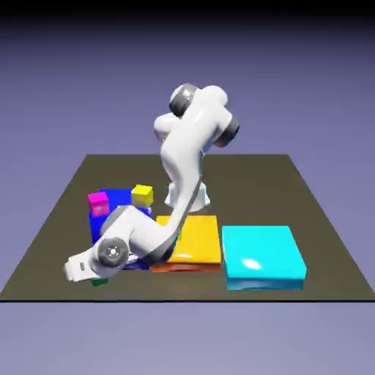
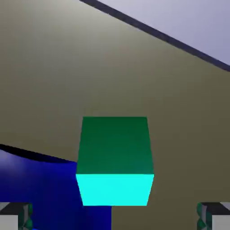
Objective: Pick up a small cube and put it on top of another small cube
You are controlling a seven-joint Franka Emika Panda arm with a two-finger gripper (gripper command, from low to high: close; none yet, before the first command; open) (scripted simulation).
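teal cube (image 1: 99,281): from the exterior view I see only a sliver of it under the hand near the table's (image 1: 307,190) front edge; the rest is covered.
gripper (image 2: 115,218): in the hand view I get just the two finger tips (image 2: 14,215), cut off by the bottom edge; in the exterior view the hand's body hides them.
blue block (image 1: 117,199): the forearm covers its front part; in the hand view the left and bottom edges cut it off.
orange slab (image 1: 198,238): its left part is behind the arm.
red layer (image 1: 192,267): only a thin strip shows under the orange slab; I can't tell its extent.
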